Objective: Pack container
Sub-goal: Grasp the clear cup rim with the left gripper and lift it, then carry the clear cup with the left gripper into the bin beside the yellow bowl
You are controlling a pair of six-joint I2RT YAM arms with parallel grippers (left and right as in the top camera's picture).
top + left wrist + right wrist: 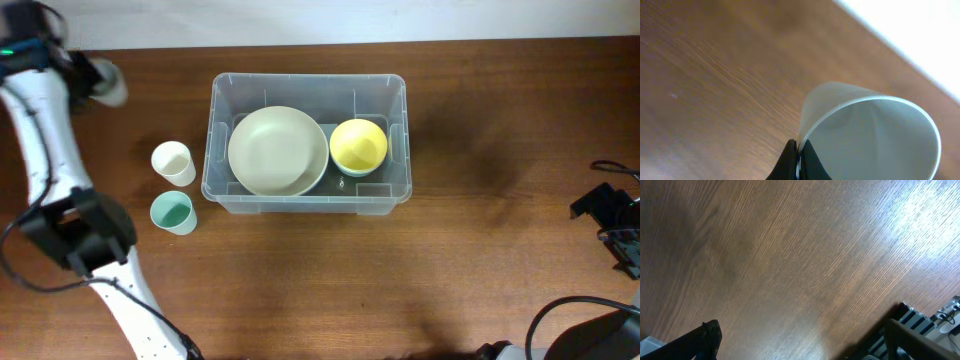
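The container [300,204], a large clear tub, stands mid-table. Inside it lie a big pale green plate [277,150] and a yellow bowl [358,146]. My left gripper [92,80] is at the far left back corner, shut on the rim of a pale grey cup [113,86]. In the left wrist view the fingers [799,160] pinch the wall of that cup [875,135], which is tipped with its mouth toward the camera, above the wood. My right gripper [603,208] is at the right table edge, open and empty [800,345], over bare wood.
A cream cup [173,162] and a teal cup [173,212] stand upright just left of the container. My white left arm [45,160] runs along the left side past them. Cables and black hardware [920,325] sit by the right edge.
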